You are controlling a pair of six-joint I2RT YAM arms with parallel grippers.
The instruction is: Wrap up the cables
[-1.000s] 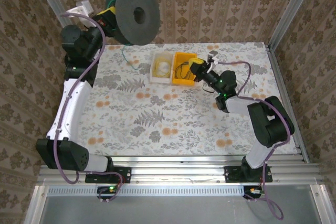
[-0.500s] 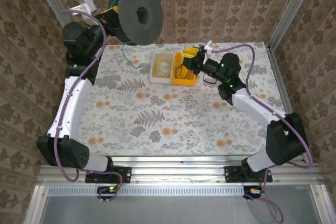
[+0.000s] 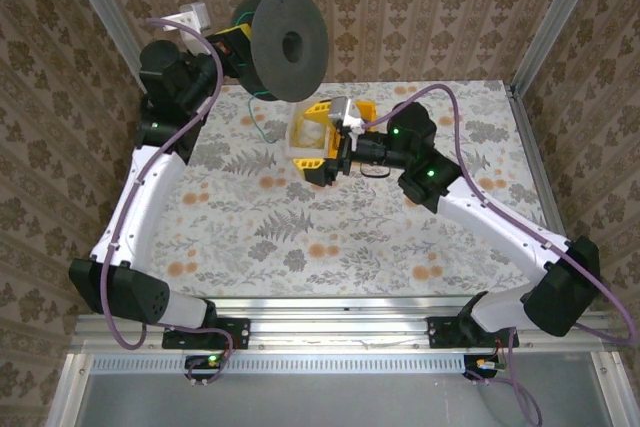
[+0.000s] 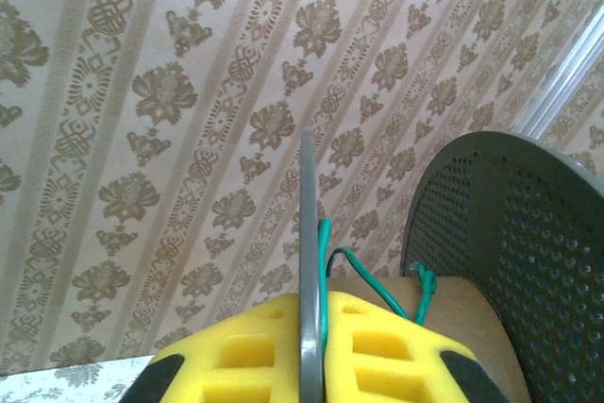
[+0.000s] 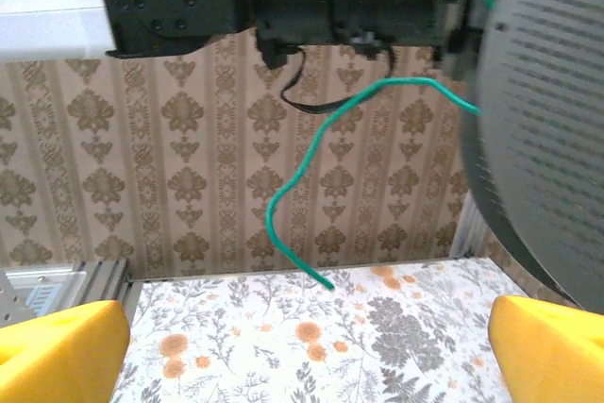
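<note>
The largest risk concerns the black spool [image 3: 290, 42]. The left pincer [image 3: 238, 39] holds it high above the far left part of the desk [image 3: 250, 237], with its yellow fingers pressed together on one thin flange. The grip is only on an edge, so I judge that a pull on the wire can twist the spool or make it slip out.

The right pincer [image 3: 316, 142] hangs over the white bin [image 3: 293, 139], spread wide and holding nothing, and it faces the spool. If it goes forward carelessly, its fingertips [image 5: 57, 346] can hit the big perforated flange instead of catching the wire.

The green cable [image 5: 300, 167] is the smallest thing and the most difficult one. Part of it lies on the brown core of the spool, and the loose end drops in a curve toward the desk. I cannot tell if the end touches the desk. The cable looks thin and springy, so the jaws may close beside it, or the wound part may loosen.

Around this, the yellow bin [image 3: 368, 112] stands just beside the white one, partly hidden by the right arm. A pale yellow coil [image 3: 312, 130] lies in the white bin. The black wrist of the left arm is close behind the cable and leaves little room there.
</note>
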